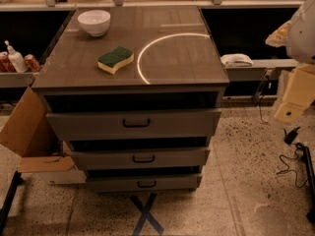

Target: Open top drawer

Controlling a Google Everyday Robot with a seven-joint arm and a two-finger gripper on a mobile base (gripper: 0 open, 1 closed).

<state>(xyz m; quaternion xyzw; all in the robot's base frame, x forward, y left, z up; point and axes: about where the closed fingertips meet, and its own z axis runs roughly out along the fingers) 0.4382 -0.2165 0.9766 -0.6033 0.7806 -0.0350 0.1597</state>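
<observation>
The top drawer (pixel 133 123) is the widest grey-brown front of the cabinet, just under the tabletop (pixel 177 68). It has a small dark bar handle (pixel 136 123) at its centre. A dark gap shows between its upper edge and the tabletop. Two shorter drawer fronts (pixel 140 158) (pixel 143 183) sit below it. My arm hangs at the right edge of the camera view, and its cream end part with the gripper (pixel 289 112) is well to the right of the cabinet, higher than the top drawer. It touches nothing.
A white bowl (pixel 94 22) and a green-and-yellow sponge (pixel 115 59) lie on the tabletop. An open cardboard box (pixel 27 127) leans at the cabinet's left. Cables (pixel 294 163) lie on the floor at right. A blue tape X (pixel 146 214) marks the floor in front.
</observation>
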